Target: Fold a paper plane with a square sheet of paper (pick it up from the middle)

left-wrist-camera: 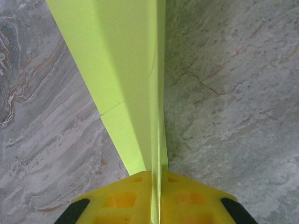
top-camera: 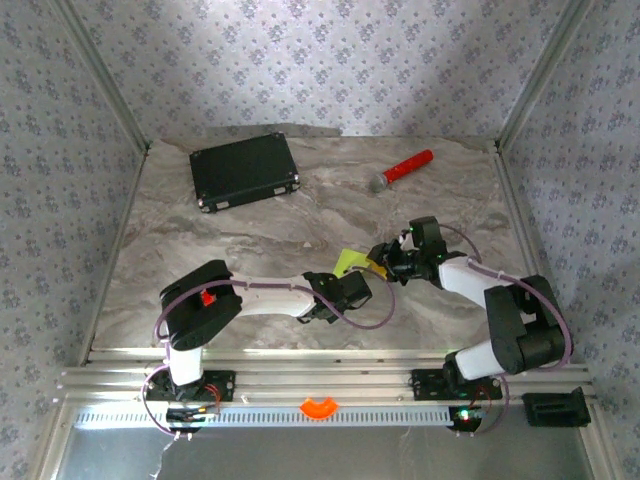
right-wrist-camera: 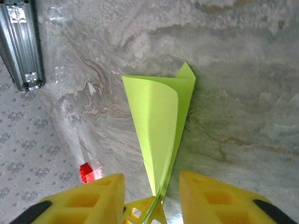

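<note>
Left gripper [left-wrist-camera: 155, 182] pinches the paper plane [left-wrist-camera: 126, 70]; right gripper [right-wrist-camera: 152, 183] stands spread.
The left gripper's yellow fingers are pressed together on the lime plane's narrow end, and the fold runs off toward 12 o'clock over the marble table [left-wrist-camera: 233, 93]. That same end sits between the right gripper's parted fingers. From above, the plane lies near the table's middle, with a black case [top-camera: 245, 170] at 11 o'clock and a microphone [top-camera: 405, 168] at 1 o'clock.

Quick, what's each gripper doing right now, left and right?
Left gripper: closed on the paper plane, pinching its narrow end.
Right gripper: open, either side of the plane's tip, not gripping it.
</note>
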Robot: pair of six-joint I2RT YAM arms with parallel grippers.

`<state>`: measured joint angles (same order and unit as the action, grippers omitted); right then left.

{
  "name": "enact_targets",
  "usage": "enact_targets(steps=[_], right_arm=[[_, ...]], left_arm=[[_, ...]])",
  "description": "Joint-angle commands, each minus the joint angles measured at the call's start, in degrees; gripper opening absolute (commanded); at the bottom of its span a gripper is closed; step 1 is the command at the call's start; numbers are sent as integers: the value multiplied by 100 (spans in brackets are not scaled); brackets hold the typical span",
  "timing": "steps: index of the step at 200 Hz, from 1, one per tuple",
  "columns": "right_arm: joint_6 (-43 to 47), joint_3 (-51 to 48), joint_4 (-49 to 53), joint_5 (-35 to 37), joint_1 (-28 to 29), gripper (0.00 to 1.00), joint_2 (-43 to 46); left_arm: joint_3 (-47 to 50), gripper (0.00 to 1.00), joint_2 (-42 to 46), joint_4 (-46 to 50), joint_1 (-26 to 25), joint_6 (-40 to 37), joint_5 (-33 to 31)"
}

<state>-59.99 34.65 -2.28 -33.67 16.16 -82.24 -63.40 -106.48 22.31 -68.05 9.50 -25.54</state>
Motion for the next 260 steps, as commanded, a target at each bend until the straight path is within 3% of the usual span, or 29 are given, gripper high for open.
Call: enact_targets(steps=[1, 47, 62, 91, 120, 189, 260], right_arm=[[-61, 77, -6, -210, 67, 42, -196], [-283, 285, -250, -358, 276, 44, -661], [-329, 285, -320, -320, 301, 35, -738], [-288, 298, -175, -242, 307, 11, -741], [-298, 294, -150, -223, 326, 0, -690], [-331, 311, -169, -219, 344, 0, -671], [-327, 331, -173, -223, 362, 0, -655]], left_arm=[[-30, 13, 100, 21, -52, 11, 17], [18, 15, 127, 4, -56, -42, 35], [44, 16, 152, -5, -51, -67, 36], [120, 24, 304, -97, -50, -112, 76], [190, 26, 455, -234, -58, -166, 123], [187, 22, 357, -212, -53, -194, 84], [137, 27, 244, -120, -55, -176, -27]])
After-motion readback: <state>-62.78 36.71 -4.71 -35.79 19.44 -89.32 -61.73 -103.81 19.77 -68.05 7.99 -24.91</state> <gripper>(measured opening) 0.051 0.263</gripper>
